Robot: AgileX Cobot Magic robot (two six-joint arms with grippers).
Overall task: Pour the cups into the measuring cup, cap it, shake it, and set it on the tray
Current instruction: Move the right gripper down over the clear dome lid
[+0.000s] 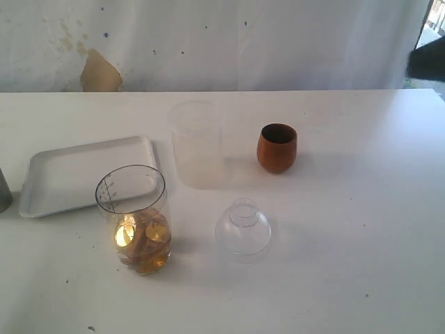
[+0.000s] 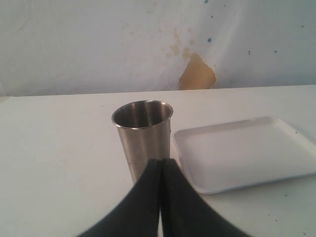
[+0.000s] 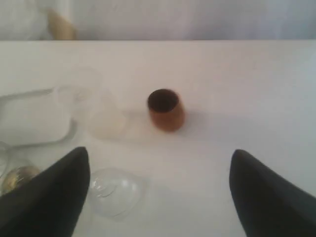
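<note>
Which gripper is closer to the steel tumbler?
Left. The left gripper sits shut right by the steel tumbler; the right gripper hangs open facing the wooden cup, the tumbler outside its view.

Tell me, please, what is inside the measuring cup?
The measuring cup holds amber contents in its lower part, with bright rounded shapes; glare hides what they are.

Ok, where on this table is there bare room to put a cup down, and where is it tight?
Free: the wide stretch right of the wooden cup and dome lid, the front strip below the measuring cup, and the tray itself, which holds nothing. Crowded: the middle, where measuring cup, frosted cup, lid and tray's corner sit close together.
</note>
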